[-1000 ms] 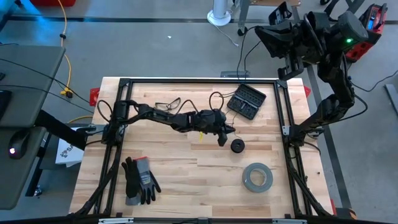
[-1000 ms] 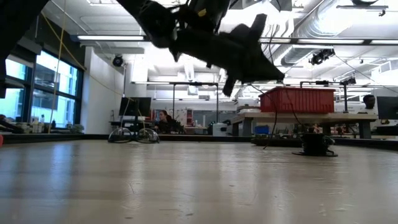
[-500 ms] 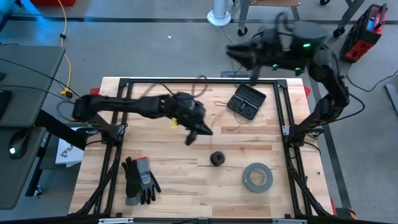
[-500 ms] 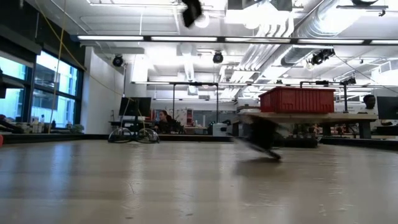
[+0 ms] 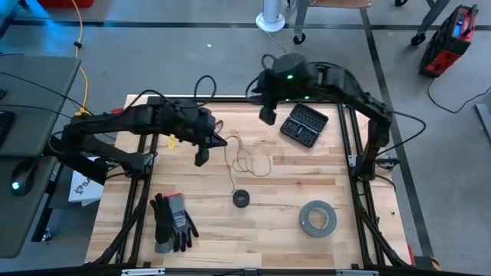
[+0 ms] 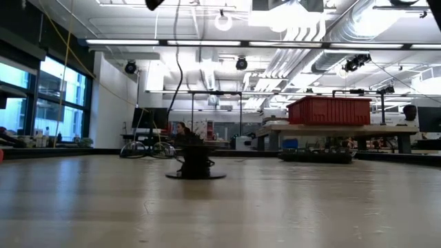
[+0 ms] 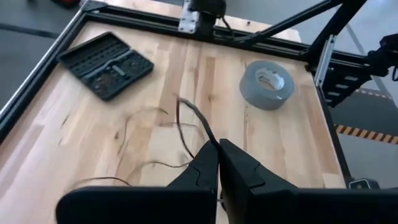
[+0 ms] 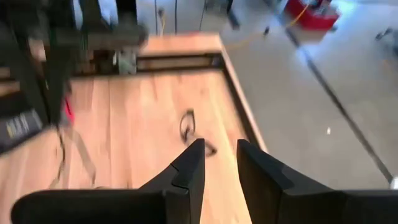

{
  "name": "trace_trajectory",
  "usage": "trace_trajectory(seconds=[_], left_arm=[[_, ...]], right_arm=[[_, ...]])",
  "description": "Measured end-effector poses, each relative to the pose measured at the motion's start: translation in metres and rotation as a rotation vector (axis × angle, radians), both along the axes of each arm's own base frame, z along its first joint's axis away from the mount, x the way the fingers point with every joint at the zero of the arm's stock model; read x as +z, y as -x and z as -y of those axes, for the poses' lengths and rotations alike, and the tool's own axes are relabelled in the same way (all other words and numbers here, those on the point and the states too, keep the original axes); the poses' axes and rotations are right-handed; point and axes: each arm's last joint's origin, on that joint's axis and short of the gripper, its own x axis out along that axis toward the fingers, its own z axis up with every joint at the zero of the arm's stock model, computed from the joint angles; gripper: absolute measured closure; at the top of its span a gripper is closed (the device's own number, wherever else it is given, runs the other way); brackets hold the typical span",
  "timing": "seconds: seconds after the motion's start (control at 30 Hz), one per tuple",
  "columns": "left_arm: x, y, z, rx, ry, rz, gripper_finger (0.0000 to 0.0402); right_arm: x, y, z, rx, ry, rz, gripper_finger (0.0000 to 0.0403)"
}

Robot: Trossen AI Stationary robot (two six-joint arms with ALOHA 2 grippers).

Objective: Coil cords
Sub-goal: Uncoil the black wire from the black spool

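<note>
A thin dark cord (image 5: 244, 159) lies in loose loops mid-surface, one end rising between the left fingers (image 7: 239, 167). Its small black spool (image 5: 241, 198) sits flat nearby, toward the front edge.

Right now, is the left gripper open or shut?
Shut. In the left wrist view the left gripper has its two dark fingers pressed together, pinching the thin dark cord, which runs out from between them.

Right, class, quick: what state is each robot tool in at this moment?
Left tool: shut on the thin dark wire-like cord.
Right tool: open, holding nothing, above the table's far edge.
</note>
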Motion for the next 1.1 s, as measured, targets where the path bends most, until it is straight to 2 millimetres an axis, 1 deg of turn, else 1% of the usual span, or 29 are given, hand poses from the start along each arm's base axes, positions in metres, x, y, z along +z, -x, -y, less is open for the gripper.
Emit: trace_trajectory(seconds=[0.17,0.27,0.37,0.43,0.53,0.63,0.77,0.87,0.93,1.0,1.1], left_arm=[[0.013,0.022,0.0,0.005,-0.045,0.042,0.0401],[0.022,0.037,0.0,0.008,-0.076,0.083,0.0401],[0.029,0.049,0.0,0.052,-0.105,0.116,0.0401],[0.032,0.056,0.0,0.078,-0.112,0.134,0.0401],[0.035,0.062,0.0,0.103,-0.104,0.162,0.0401],[0.031,0.067,0.0,0.122,-0.075,0.199,0.0401],[0.012,0.067,0.0,0.156,-0.018,0.274,0.0401],[-0.004,0.063,-0.001,0.206,0.023,0.283,0.0401],[-0.01,0.059,-0.001,0.23,0.074,0.302,0.0401],[-0.009,0.054,-0.001,0.237,0.121,0.337,0.0401],[0.006,0.052,-0.001,0.235,0.16,0.426,0.0401]], right_arm=[[-0.033,-0.015,0.014,0.029,-0.088,-0.138,0.0316],[-0.061,-0.02,0.025,0.034,-0.166,-0.204,0.0316],[-0.095,-0.024,0.03,0.024,-0.261,-0.265,0.0316],[-0.115,-0.024,0.029,0.028,-0.302,-0.261,0.0316],[-0.138,-0.022,0.019,0.036,-0.363,-0.208,0.0316],[-0.159,-0.017,0.008,0.017,-0.413,-0.164,0.0316],[-0.174,-0.004,-0.004,-0.018,-0.47,-0.1,0.0316],[-0.18,0.007,-0.011,-0.035,-0.505,-0.049,0.0316],[-0.181,0.012,-0.015,-0.043,-0.516,-0.017,0.0316],[-0.179,0.018,-0.018,-0.049,-0.519,0.018,0.0316],[-0.174,0.024,-0.018,-0.078,-0.523,0.079,0.0316]])
